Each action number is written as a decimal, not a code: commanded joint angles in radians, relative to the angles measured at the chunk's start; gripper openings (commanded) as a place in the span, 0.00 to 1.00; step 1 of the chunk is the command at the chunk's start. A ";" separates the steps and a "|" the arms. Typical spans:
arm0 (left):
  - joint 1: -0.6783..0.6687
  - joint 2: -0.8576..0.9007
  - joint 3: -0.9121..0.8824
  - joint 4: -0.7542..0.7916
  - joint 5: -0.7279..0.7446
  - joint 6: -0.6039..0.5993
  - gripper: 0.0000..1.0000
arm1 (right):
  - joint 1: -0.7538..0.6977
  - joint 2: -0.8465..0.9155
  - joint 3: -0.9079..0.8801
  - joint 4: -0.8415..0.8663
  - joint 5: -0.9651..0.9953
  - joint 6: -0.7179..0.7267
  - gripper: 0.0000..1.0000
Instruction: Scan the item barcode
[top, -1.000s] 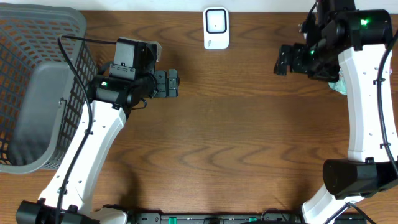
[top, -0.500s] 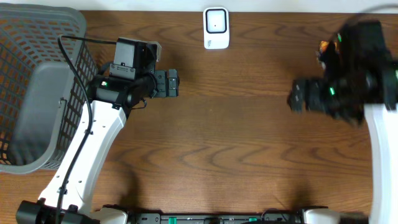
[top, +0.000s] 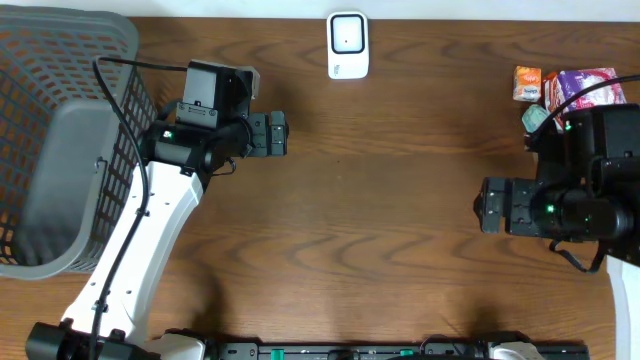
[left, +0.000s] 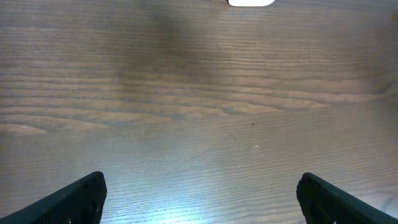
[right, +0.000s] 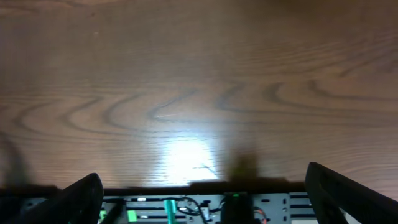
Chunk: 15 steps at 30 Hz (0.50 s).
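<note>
The orange pack (top: 527, 83) lies at the far right of the table (top: 380, 260). It is small and almost square, so its long side is hard to tell, and no barcode can be made out on it. The purple pack (top: 590, 84) lies just beside it, farther to the right. Its long side runs left to right, and a black cable crosses over part of it. A small green-blue thing (top: 535, 118) lies just in front of the two packs, half hidden by the right arm. The white scanner (top: 347, 45) lies at the far edge in the middle, well apart from the packs. Its long side runs from the far edge toward the near edge. The right gripper (top: 481, 207) is near the packs, closer to the front of the table, and points left. Its fingers are wide apart and hold nothing; the right wrist view shows bare wood and the table's front rail with cables between them. The left gripper (top: 282, 134) is left of the scanner and points right. Its dark fingertips (left: 78, 199) are spread wide too, with only wood between them. A grey basket (top: 100, 45) stands at the far left, and it is empty.
</note>
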 joint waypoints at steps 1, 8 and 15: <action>0.003 0.000 0.005 -0.002 -0.006 0.006 0.98 | 0.005 -0.047 -0.007 0.004 0.038 -0.028 0.99; 0.003 0.000 0.005 -0.002 -0.006 0.006 0.98 | -0.003 -0.200 -0.037 0.053 0.037 0.029 0.99; 0.003 0.000 0.005 -0.002 -0.006 0.006 0.98 | -0.115 -0.549 -0.356 0.373 -0.005 -0.072 0.99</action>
